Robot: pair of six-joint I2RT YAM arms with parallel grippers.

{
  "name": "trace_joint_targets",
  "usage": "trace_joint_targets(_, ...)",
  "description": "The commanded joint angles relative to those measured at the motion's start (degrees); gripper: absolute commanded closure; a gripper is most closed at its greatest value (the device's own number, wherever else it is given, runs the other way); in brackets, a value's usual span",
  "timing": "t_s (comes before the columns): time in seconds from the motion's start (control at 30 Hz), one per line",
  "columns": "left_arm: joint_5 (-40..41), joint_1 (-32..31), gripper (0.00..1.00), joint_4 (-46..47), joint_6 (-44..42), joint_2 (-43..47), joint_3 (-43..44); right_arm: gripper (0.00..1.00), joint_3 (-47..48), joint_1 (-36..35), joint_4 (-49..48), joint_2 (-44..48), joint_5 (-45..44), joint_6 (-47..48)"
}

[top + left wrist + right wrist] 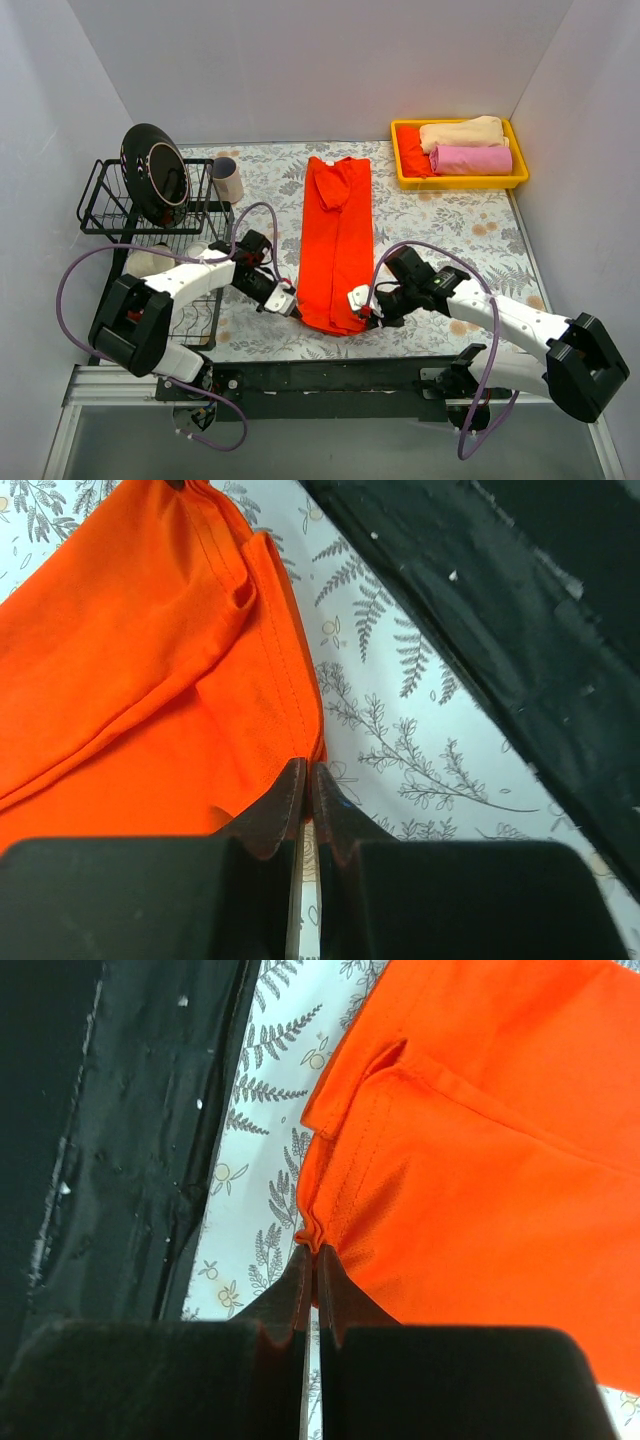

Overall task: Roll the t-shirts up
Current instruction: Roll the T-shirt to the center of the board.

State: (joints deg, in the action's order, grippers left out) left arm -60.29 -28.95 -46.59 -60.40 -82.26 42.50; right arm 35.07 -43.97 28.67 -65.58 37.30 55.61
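Observation:
A bright orange-red t-shirt [338, 240] lies folded into a long strip down the middle of the patterned table. My left gripper [288, 305] is shut on its near left corner, seen in the left wrist view [308, 770] with the cloth [150, 680] pinched at the tips. My right gripper [362, 308] is shut on the near right corner, seen in the right wrist view [315, 1252] with the hem [480, 1140] bunched between the fingertips. Rolled beige [462, 133], pink [470, 160] and orange-red [413, 152] t-shirts lie in the tray.
A yellow tray [458, 181] sits at the back right. A black wire rack [150, 215] with a dark plate [155, 172] stands at the left, a cup [228, 180] beside it. A black strip [330, 375] runs along the table's near edge.

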Motion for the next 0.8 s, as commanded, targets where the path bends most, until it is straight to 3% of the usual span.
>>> trace_joint_targets(0.0,-1.41,-1.37,1.0,-9.55,8.96,1.67,4.95,0.99,1.94,-0.24,-0.19,2.91,0.14,-11.04)
trace_joint_targets(0.13,-3.42,-2.25,1.0,-12.03,15.21,0.26,6.28,0.99,0.97,-0.24,0.86,3.79,0.58,-10.97)
trace_joint_targets(0.43,-6.15,-5.33,1.0,-4.83,32.43,-3.51,5.84,0.99,1.4,-0.24,3.67,2.21,2.34,-10.0)
trace_joint_targets(0.77,-6.41,-2.43,1.0,-5.61,35.97,-7.82,10.14,0.99,8.26,0.89,10.0,-2.44,5.85,-9.38)
